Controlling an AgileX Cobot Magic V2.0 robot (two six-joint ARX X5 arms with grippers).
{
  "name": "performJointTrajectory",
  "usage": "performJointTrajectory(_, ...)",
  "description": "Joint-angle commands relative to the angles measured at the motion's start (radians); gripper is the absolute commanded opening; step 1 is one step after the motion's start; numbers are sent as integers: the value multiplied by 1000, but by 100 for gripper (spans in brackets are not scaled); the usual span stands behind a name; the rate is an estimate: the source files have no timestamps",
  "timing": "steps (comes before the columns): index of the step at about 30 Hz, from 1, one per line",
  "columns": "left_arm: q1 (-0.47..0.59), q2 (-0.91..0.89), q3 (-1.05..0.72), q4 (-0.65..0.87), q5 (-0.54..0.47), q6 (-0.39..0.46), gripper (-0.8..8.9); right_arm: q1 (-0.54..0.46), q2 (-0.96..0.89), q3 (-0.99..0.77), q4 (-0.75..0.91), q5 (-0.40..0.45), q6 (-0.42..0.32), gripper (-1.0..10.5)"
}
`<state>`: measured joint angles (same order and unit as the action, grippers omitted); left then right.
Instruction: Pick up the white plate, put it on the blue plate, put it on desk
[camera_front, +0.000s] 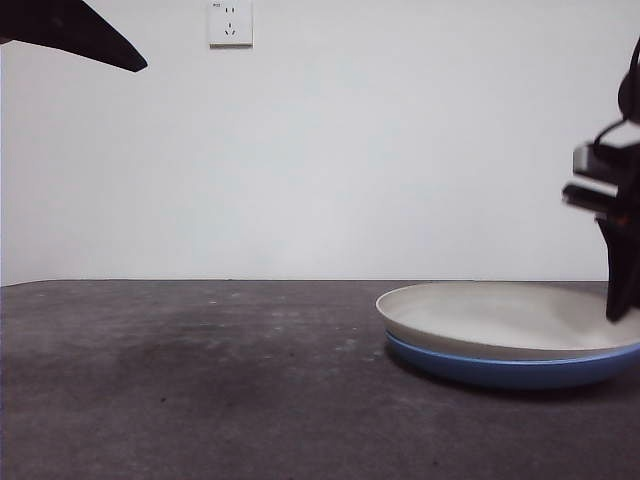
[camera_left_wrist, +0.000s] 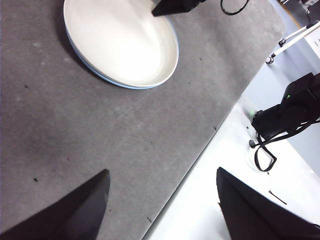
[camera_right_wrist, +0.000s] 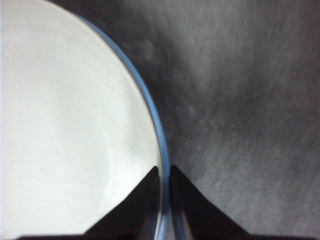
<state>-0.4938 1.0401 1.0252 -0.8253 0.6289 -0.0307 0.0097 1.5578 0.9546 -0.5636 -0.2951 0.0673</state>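
Only a thin rim of the one blue plate (camera_front: 505, 371) shows beneath the one white plate (camera_front: 500, 318) nested in it on the desk (camera_front: 200, 380). The right gripper (camera_right_wrist: 165, 172) pinches both stacked rims (frame-cut in front). The left gripper (camera_left_wrist: 162, 180), jaws apart, hangs well away from the plates. A wall socket (camera_front: 230, 22) is behind.

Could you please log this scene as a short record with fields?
White plate: nested in the blue plate
Blue plate: on the desk, beneath the white plate
Right hand: jaws nearly shut, straddling the stacked rims
Left hand: open, raised away from the plates
Wall: socket above the desk
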Motion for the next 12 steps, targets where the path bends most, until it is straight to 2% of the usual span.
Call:
performJointTrajectory(1, -7, 5, 8, 11, 8, 19, 343, 1, -47, 7, 5, -1, 17, 8)
performJointTrajectory(12, -7, 5, 8, 11, 8, 19, 342, 24, -140, 9, -3, -83, 84, 8)
